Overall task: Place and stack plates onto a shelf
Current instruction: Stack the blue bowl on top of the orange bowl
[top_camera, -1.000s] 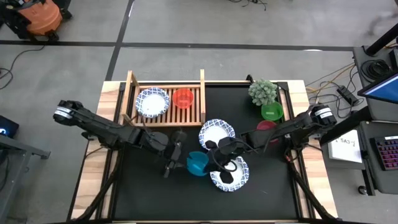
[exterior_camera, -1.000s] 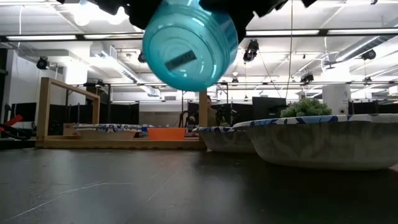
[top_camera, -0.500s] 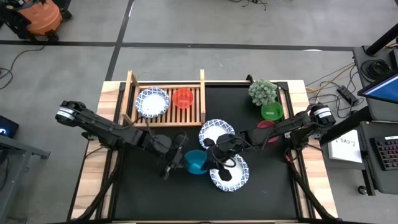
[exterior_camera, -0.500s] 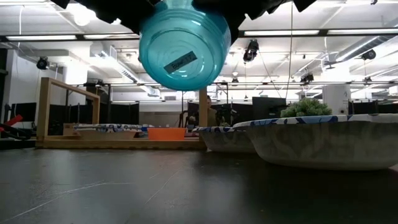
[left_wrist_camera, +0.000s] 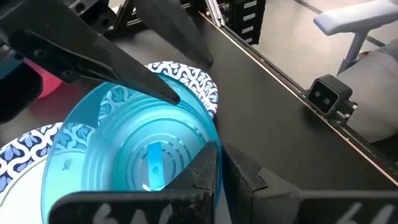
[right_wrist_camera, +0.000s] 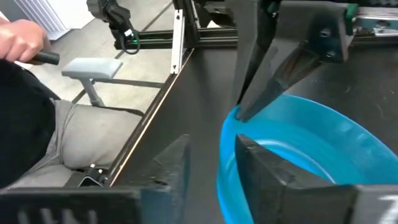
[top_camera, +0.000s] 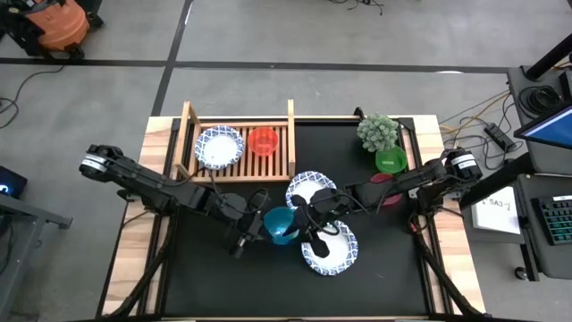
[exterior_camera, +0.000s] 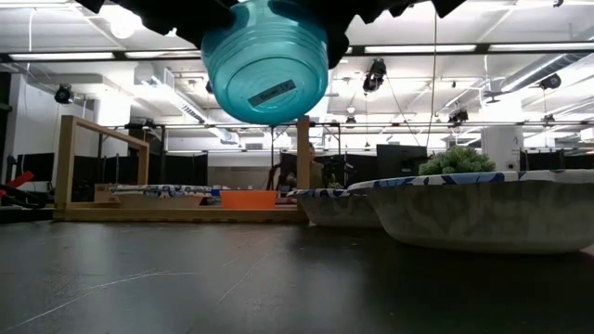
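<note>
A teal bowl (top_camera: pixel 281 225) hangs in the air over the table's middle; the low view shows its underside (exterior_camera: pixel 267 79), tilted. My left gripper (top_camera: pixel 258 224) is shut on its left rim. My right gripper (top_camera: pixel 302 219) is open, one finger on each side of the opposite rim (right_wrist_camera: pixel 225 155). One blue-rimmed plate (top_camera: pixel 219 146) lies on the wooden shelf (top_camera: pixel 282 157) beside a red bowl (top_camera: pixel 263 140). Two more plates (top_camera: pixel 311 190) (top_camera: pixel 331 253) rest on the black tabletop. My left gripper (left_wrist_camera: pixel 221 152) pinches the teal bowl's rim (left_wrist_camera: pixel 207 127), one finger inside the bowl and one outside. It comes roughly level from the table's left. The bowl is lifted clear of the table and tilted. My right gripper: I cannot tell whether its fingers touch the rim.
A potted plant (top_camera: pixel 378 131), a green bowl (top_camera: pixel 391 161) and a pink bowl (top_camera: pixel 382 182) stand at the right rear. A person's hand (right_wrist_camera: pixel 22 37) shows beyond the table edge.
My left gripper has stayed at the teal bowl and kept hold of its rim. The bowl has stayed in the air, rising a little and drifting slightly toward the far edge.
</note>
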Robot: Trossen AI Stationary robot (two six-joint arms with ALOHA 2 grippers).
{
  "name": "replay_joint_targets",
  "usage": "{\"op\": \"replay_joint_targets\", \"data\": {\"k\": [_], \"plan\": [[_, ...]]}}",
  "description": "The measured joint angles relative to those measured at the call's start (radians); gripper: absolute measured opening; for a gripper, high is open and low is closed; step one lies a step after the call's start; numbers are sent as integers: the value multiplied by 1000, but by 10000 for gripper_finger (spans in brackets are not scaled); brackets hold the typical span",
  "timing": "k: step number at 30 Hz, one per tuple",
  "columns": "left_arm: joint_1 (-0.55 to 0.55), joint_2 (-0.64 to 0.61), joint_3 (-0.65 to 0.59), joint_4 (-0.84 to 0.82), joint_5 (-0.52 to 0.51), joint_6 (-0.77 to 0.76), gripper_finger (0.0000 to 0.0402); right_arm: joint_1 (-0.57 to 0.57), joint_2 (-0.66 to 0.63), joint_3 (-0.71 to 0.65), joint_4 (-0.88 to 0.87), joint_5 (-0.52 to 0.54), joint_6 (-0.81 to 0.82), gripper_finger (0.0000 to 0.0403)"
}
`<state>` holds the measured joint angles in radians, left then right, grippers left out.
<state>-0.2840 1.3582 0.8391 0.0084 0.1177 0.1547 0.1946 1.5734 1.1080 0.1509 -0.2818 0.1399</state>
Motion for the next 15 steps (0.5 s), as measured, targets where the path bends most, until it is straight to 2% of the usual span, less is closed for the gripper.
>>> {"op": "replay_joint_targets", "data": {"k": [7, 13, 15], "plan": [[0, -20, 0, -39, 0, -7, 1, -11, -36, 0, -3, -3, -27, 171], [0, -74, 0, -102, -12, -31, 1, -12, -84, 0, -5, 42, -48, 171], [-1, -98, 0, -138, -51, -33, 0, -12, -104, 0, -14, 44, -59, 169]]}}
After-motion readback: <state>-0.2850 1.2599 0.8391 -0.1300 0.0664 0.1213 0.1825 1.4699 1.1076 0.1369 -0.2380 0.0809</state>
